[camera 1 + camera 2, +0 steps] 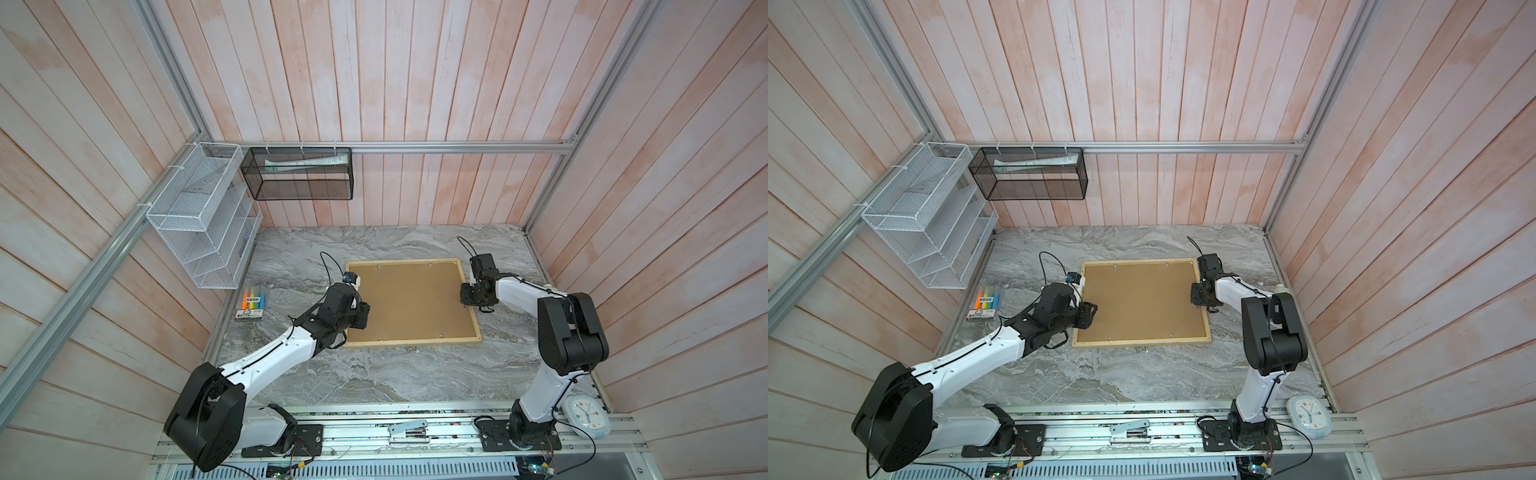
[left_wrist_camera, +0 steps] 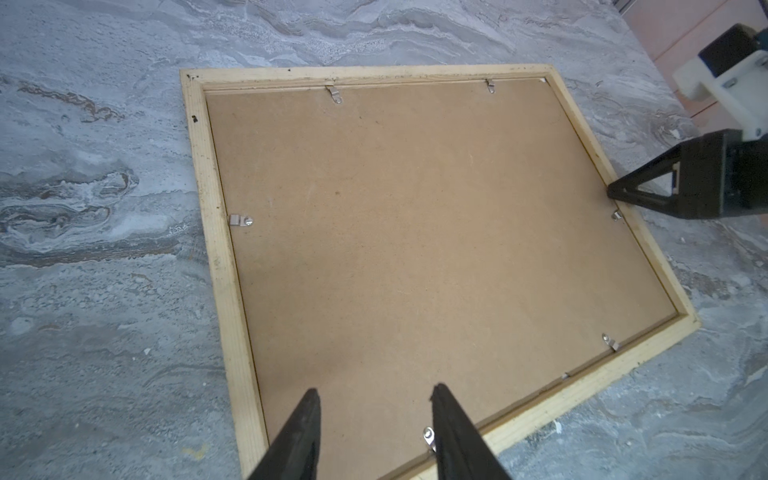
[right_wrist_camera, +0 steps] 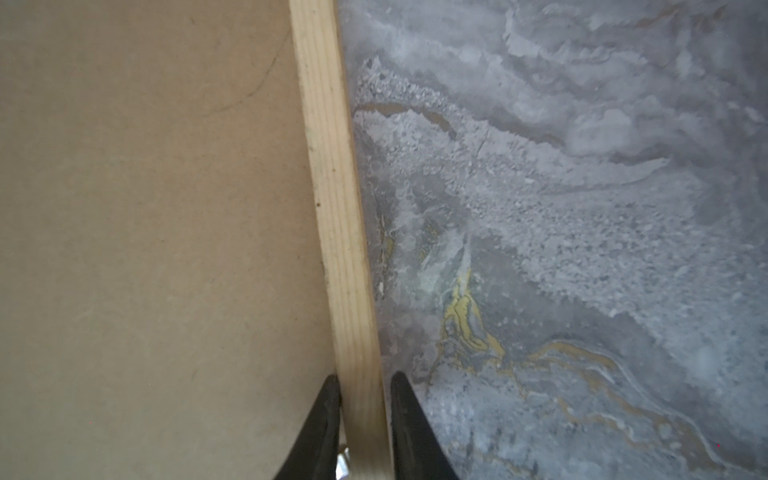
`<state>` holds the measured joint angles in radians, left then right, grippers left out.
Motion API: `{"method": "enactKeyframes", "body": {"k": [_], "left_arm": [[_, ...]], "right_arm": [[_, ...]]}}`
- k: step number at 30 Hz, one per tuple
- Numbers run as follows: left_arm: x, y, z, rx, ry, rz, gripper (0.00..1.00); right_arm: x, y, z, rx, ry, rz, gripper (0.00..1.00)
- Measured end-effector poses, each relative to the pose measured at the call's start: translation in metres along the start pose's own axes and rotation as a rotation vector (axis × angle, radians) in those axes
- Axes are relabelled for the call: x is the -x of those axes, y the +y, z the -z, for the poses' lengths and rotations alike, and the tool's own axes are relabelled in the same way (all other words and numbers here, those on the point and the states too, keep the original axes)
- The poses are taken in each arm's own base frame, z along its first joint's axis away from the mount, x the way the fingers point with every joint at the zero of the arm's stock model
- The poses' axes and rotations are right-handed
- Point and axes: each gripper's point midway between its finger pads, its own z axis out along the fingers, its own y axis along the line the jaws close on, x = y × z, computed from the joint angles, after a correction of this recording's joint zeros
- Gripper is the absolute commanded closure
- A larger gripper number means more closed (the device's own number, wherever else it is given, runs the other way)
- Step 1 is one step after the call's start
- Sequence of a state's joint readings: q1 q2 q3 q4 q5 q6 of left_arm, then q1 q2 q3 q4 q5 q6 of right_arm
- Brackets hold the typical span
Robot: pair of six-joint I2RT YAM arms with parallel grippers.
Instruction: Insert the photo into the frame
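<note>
Right gripper straddles one side rail of the frame, jaws nearly pinching it, can't tell if clamped; likely steadying it. Left gripper hangs with jaws parted over the backing board beside a metal clip, probably to turn it. The frame lies face-down on the table; photo not in sight.

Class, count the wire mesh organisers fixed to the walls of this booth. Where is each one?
2. A white mesh tiered organiser hangs on the left wall rail. A black mesh basket hangs beside it on the back rail. None seems hidden.
</note>
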<state>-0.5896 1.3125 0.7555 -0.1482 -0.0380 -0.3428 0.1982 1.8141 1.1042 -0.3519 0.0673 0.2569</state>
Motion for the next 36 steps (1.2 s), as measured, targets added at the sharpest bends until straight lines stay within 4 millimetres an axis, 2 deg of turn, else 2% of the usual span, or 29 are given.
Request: {"method": "enactKeyframes", "body": {"k": [12,16,23,27,31,36], "left_arm": [[-0.007,-0.045,0.003,-0.071,-0.028,-0.135,0.54],[-0.013,-0.058,-0.004,-0.098,-0.025,-0.163,0.51],[-0.047,-0.094,-0.02,-0.153,0.017,-0.277,0.47],[-0.068,-0.114,-0.025,-0.161,0.032,-0.371,0.45],[-0.09,-0.132,-0.034,-0.139,0.052,-0.505,0.45],[-0.11,-0.159,-0.043,-0.073,0.026,-0.715,0.45]], "right_arm": [[0.0,0.001,-0.001,-0.037,0.024,0.065,0.87],[0.001,0.001,0.0,-0.038,0.031,0.08,0.9],[0.003,0.003,0.007,-0.035,0.062,0.102,0.93],[0.011,0.006,0.015,-0.027,0.063,0.109,0.94],[0.016,0.01,0.019,-0.012,0.061,0.116,0.95],[0.012,0.01,0.021,-0.009,0.083,0.117,0.95]]}}
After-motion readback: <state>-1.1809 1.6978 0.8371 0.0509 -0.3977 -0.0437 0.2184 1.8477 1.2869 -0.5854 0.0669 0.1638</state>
